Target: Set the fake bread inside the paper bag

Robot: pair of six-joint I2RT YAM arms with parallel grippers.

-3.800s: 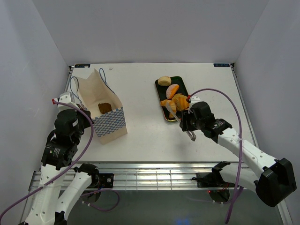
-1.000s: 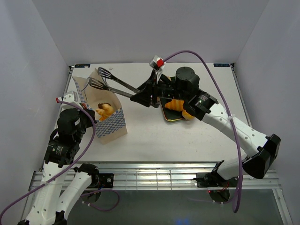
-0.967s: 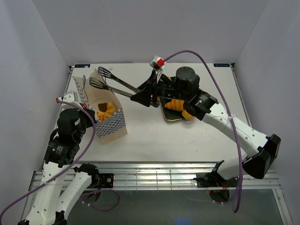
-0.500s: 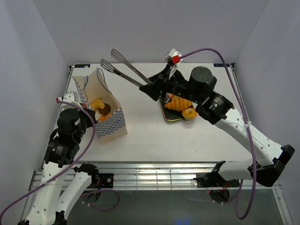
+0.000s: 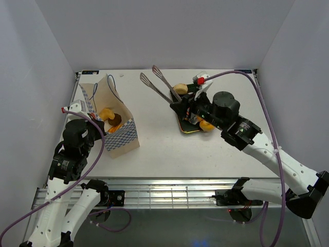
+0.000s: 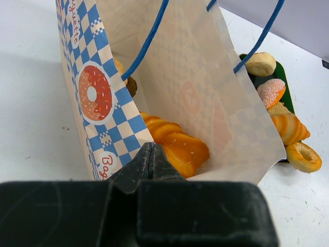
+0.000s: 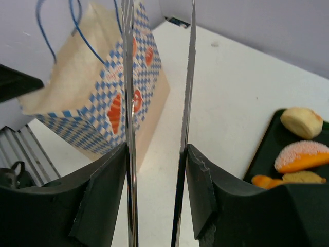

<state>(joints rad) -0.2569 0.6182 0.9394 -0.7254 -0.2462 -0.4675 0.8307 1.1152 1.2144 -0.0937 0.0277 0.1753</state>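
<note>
Left end effector [image 6: 150, 157] is clenched on the rim of the cream, blue-checked paper bag [image 5: 119, 135] at left, which holds glossy orange toy bread [image 6: 177, 146], while right end effector [image 7: 155, 154] grasps parted steel tongs [image 5: 159, 85] near the bread-laden dark tray [image 5: 187, 129].

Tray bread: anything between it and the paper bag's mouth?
Nothing visible. Only bare table lies between the fake bread on the tray and the paper bag. The bag's mouth gapes upward, left claw pinching its near rim. The right claw holds empty tongs, raised near the tray.
</note>
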